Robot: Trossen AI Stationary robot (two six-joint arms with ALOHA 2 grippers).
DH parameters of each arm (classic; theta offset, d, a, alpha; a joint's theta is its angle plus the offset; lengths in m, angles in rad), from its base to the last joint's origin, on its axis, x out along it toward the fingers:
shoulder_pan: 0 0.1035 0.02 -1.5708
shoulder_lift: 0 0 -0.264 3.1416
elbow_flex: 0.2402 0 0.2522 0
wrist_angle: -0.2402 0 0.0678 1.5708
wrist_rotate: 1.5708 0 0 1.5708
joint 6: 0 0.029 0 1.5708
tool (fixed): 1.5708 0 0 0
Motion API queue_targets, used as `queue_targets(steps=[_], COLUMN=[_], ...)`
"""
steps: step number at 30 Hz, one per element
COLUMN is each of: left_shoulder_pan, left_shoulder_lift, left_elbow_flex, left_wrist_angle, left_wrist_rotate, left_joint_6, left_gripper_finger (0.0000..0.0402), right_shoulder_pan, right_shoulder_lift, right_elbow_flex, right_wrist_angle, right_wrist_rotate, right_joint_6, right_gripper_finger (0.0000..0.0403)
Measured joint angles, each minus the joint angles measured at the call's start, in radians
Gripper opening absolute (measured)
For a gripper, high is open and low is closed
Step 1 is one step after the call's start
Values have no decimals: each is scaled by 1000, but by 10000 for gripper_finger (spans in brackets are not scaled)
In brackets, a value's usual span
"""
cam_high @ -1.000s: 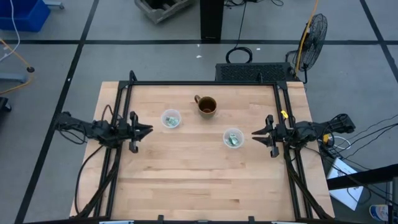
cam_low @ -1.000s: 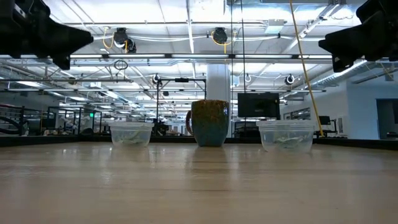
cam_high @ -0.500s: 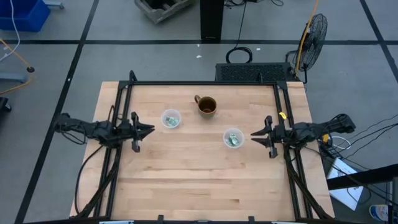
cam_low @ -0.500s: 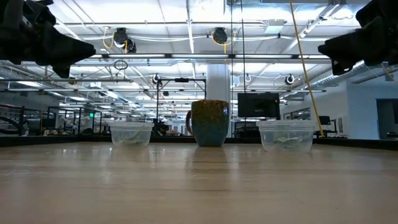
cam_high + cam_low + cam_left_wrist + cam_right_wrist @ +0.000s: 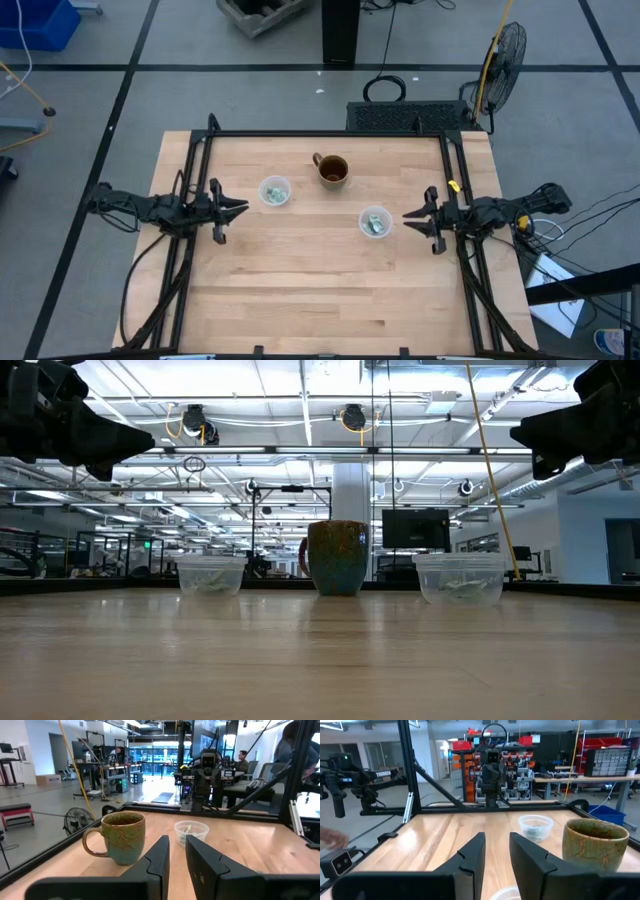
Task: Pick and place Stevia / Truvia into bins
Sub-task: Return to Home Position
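Observation:
Two clear cups stand on their bases on the wooden table: the left one [image 5: 274, 192] [image 5: 210, 575] and the right one [image 5: 375, 223] [image 5: 460, 578]. Pale green and white packets lie inside each [image 5: 273, 194] [image 5: 376, 225]; no packet shows loose on the table. My left gripper [image 5: 240, 208] [image 5: 177, 840] hovers above the table, just left of the left cup, holding nothing. My right gripper [image 5: 408, 216] [image 5: 497, 840] hovers just right of the right cup, also holding nothing. Each pair of fingers keeps a narrow gap. The two grippers point at each other.
A brown mug [image 5: 332, 170] [image 5: 337, 557] with a handle stands toward the far edge, between the cups. A black frame [image 5: 330, 133] rails the far, left and right sides. Bare wood [image 5: 320, 290] fills the near half. People sit beyond the table [image 5: 292, 745].
Both my grippers have sunk a little toward the table. The cups and the mug have stayed where they were.

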Motion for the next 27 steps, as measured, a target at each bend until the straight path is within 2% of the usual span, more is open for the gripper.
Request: queue_targets(steps=[5,11,27], left_shoulder_pan=[0,0,0], left_shoulder_lift=[0,0,0], left_elbow_flex=[0,0,0], left_wrist_angle=[0,0,0], left_wrist_rotate=[0,0,0], left_joint_6=[-1,0,-1], left_gripper_finger=[67,67,67], right_shoulder_pan=[0,0,0], right_shoulder_lift=[5,4,4], right_elbow_flex=[-1,-2,-3], right_wrist_angle=[-2,-1,29], right_wrist_rotate=[0,0,3], right_joint_6=[-3,-78,-77], right_gripper_finger=[80,82,80])
